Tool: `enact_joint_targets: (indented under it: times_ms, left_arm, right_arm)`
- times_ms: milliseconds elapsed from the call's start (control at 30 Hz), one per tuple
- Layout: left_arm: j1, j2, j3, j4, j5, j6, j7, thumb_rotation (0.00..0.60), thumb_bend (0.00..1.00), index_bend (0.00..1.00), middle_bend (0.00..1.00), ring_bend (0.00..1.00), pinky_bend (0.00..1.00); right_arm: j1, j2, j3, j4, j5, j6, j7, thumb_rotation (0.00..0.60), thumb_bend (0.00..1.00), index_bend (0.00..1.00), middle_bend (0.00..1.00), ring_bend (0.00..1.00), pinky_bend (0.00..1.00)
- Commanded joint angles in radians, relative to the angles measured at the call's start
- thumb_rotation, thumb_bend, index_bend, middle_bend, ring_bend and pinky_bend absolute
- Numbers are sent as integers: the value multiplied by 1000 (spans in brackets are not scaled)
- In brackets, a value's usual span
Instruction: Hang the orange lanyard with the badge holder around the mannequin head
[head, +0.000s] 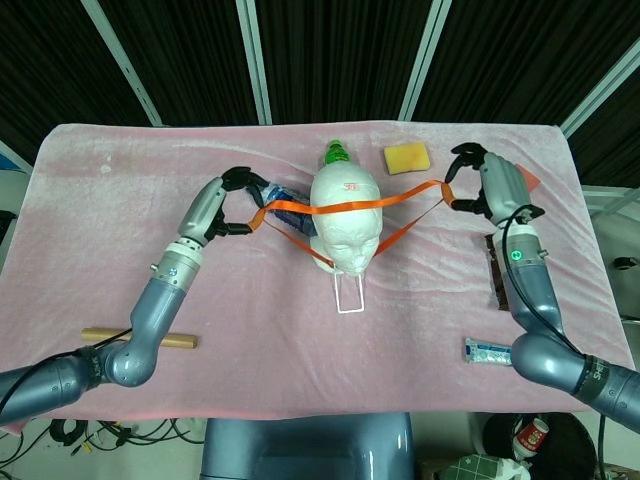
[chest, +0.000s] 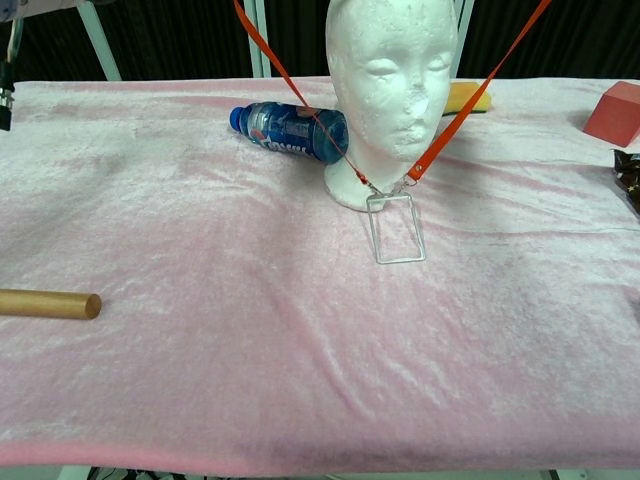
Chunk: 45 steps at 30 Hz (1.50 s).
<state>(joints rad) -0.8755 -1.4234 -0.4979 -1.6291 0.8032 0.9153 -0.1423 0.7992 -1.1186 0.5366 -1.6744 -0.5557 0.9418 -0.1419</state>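
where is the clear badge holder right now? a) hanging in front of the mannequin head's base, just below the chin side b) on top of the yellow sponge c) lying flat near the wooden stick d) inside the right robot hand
a: the badge holder hangs from the orange lanyard right in front of the mannequin head and its base, far from the wooden stick and the yellow sponge.

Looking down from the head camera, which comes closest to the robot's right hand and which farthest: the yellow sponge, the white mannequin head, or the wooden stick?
From the right hand:
1. Yellow sponge, just beside it toward the table's far edge.
2. Mannequin head, mid-table, wearing the orange lanyard.
3. Wooden stick, far across at the left front, partly behind the left arm.
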Motion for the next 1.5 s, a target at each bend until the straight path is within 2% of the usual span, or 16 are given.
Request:
enact_joint_targets:
  times_ms: [33,300,700,900,1200,1500]
  left_arm:
    - [-19,-26,-11,32,-17,1,-9,600,441,604,323,104,110]
    - [-53,-84,-29,128,-50,6,-19,600,441,606,324,104,110]
    - [-84,-135,-53,256,-56,-8,-53,600,441,606,324,104,110]
    - [-98,-176,-54,338,-53,-18,-77,600,441,607,324,104,110]
    - [-113,-239,-65,460,-24,-34,-144,600,441,610,327,104,110]
    - [-131,-278,-86,535,-12,-37,-180,600,442,611,327,104,110]
  right_arm:
    - [29,-12,6,23,26,-14,-12,600,576,921,247,297,252]
    - [113,-43,3,106,117,-50,-58,600,578,922,248,298,252]
    - [202,-97,-9,234,195,-80,-98,600,581,922,248,303,252]
    - [238,-136,-39,300,206,-97,-132,600,581,922,248,306,252]
    - [278,-196,-50,403,214,-121,-137,600,583,922,248,307,252]
    - [294,-235,-56,472,205,-146,-122,600,589,922,248,306,252]
